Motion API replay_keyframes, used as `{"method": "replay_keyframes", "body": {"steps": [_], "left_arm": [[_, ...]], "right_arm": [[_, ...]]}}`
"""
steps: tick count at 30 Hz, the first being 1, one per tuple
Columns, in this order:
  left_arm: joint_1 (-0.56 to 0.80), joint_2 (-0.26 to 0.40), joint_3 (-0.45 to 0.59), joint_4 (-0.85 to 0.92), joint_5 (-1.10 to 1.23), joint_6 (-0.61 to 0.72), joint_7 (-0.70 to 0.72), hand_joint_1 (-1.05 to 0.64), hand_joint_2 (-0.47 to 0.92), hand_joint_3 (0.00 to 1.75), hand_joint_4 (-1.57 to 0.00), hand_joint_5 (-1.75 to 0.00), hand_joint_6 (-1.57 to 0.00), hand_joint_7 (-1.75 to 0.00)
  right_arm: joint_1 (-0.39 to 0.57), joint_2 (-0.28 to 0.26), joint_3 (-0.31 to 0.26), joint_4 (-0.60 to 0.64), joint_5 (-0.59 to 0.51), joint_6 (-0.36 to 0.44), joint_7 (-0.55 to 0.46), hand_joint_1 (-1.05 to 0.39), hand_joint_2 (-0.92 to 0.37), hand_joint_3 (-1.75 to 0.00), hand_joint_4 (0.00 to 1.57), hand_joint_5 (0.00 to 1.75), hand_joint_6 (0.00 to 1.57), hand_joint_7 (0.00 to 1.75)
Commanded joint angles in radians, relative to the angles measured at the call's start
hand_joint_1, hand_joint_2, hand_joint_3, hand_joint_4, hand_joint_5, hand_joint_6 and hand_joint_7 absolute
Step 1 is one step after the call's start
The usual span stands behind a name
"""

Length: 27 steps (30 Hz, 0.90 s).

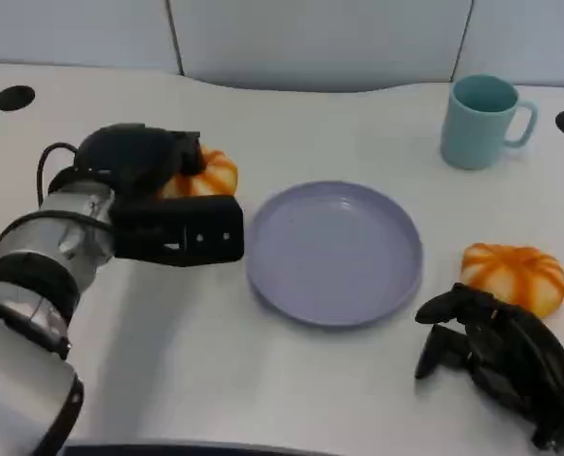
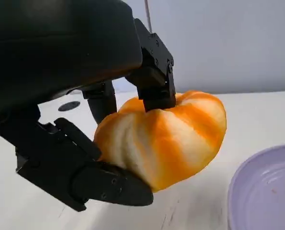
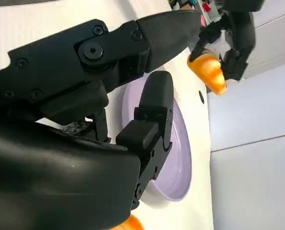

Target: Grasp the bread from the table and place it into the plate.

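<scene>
Orange-and-white striped bread (image 1: 204, 175) sits left of the lavender plate (image 1: 334, 252) in the head view, gripped by the left hand (image 1: 144, 157); it has cleared the table (image 1: 291, 123). The right hand (image 1: 496, 351) rests near a second bread roll (image 1: 513, 275), fingers loosely curled on nothing. A teal mug (image 1: 481, 121) stands behind the plate.

Left wrist view: fingers (image 2: 154, 79) pinch the bread above and below. The hold looks shallow; the loaf could roll out during transfer.

Right wrist view: fingers (image 3: 152, 120) block most of the plate (image 3: 178, 158), and the second roll is cut off at the frame edge.
</scene>
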Motion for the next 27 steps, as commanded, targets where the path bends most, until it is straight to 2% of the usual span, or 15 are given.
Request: {"method": "replay_keyframes", "body": {"steps": [1,2,3,5,8,11,13,15,18,19,21,24,26,27], "left_arm": [[-0.044,-0.007,-0.014,-0.019,0.012,-0.035,0.015,-0.21,0.53,0.80,-0.69,-1.72,-0.59,-1.69],[-0.050,-0.011,-0.019,-0.021,0.015,-0.041,0.015,-0.23,0.54,0.78,-0.68,-1.61,-0.63,-1.51],[-0.057,-0.016,-0.026,-0.022,0.022,-0.046,0.020,-0.24,0.55,0.77,-0.69,-1.55,-0.66,-1.43],[-0.070,-0.027,-0.038,-0.024,0.031,-0.057,0.021,-0.24,0.56,0.79,-0.68,-1.71,-0.58,-1.67],[-0.087,-0.046,-0.052,-0.027,0.043,-0.070,0.016,-0.26,0.55,0.79,-0.73,-1.74,-0.55,-1.73],[-0.102,-0.067,-0.066,-0.032,0.056,-0.083,0.011,-0.30,0.58,0.66,-0.71,-1.75,-0.56,-1.65],[-0.110,-0.080,-0.078,-0.035,0.066,-0.096,0.013,-0.30,0.60,0.63,-0.73,-1.75,-0.54,-1.71],[-0.116,-0.095,-0.089,-0.038,0.074,-0.107,0.020,-0.29,0.60,0.62,-0.71,-1.75,-0.57,-1.63],[-0.113,-0.121,-0.090,-0.036,0.071,-0.121,0.020,-0.31,0.66,0.58,-0.76,-1.75,-0.55,-1.72],[-0.111,-0.128,-0.091,-0.033,0.070,-0.129,0.020,-0.32,0.68,0.58,-0.77,-1.75,-0.54,-1.73],[-0.108,-0.142,-0.098,-0.029,0.076,-0.139,0.019,-0.30,0.63,0.72,-0.80,-1.75,-0.57,-1.74],[-0.103,-0.166,-0.108,-0.024,0.083,-0.148,0.020,-0.29,0.58,0.75,-0.80,-1.75,-0.57,-1.75],[-0.101,-0.186,-0.119,-0.020,0.090,-0.145,0.018,-0.33,0.61,0.63,-0.77,-1.75,-0.58,-1.63],[-0.100,-0.193,-0.122,-0.018,0.091,-0.145,0.016,-0.38,0.69,0.48,-0.75,-1.75,-0.61,-1.49]], "right_arm": [[0.042,0.000,0.009,0.010,-0.019,0.014,-0.014,-0.54,-0.92,-0.09,0.66,1.56,0.72,0.99],[0.043,0.001,0.011,0.007,-0.020,0.018,-0.019,-0.55,-0.92,-0.08,0.64,1.53,0.73,0.99],[0.042,0.002,0.011,0.008,-0.014,0.024,-0.015,-0.56,-0.92,-0.08,0.63,1.52,0.73,0.99],[0.043,0.003,0.013,0.001,-0.011,0.034,-0.015,-0.54,-0.92,-0.08,0.63,1.52,0.73,0.98],[0.044,0.005,0.016,-0.003,-0.012,0.036,-0.016,-0.54,-0.92,-0.07,0.64,1.52,0.73,0.98],[0.039,0.008,0.014,0.012,-0.009,0.024,-0.006,-0.53,-0.92,-0.07,0.66,1.55,0.73,0.98],[0.040,0.013,0.014,0.014,-0.008,0.024,-0.010,-0.52,-0.92,-0.07,0.66,1.55,0.73,0.98],[0.045,0.017,0.018,0.001,-0.010,0.033,-0.020,-0.54,-0.92,-0.06,0.64,1.54,0.74,0.99],[0.051,0.018,0.028,-0.011,-0.022,0.022,-0.027,-0.54,-0.92,-0.07,0.63,1.58,0.73,1.03],[0.053,0.018,0.032,-0.016,-0.026,0.025,-0.033,-0.54,-0.92,-0.08,0.63,1.59,0.72,1.03],[0.058,0.018,0.035,-0.022,-0.026,0.034,-0.035,-0.55,-0.92,-0.07,0.62,1.59,0.72,1.04],[0.058,0.024,0.032,-0.024,-0.019,0.042,-0.031,-0.53,-0.92,-0.06,0.62,1.59,0.71,1.04],[0.060,0.025,0.033,-0.029,-0.022,0.041,-0.036,-0.52,-0.92,-0.05,0.59,1.56,0.71,1.03],[0.060,0.026,0.033,-0.030,-0.024,0.033,-0.036,-0.52,-0.92,-0.06,0.59,1.56,0.71,1.02]]}}
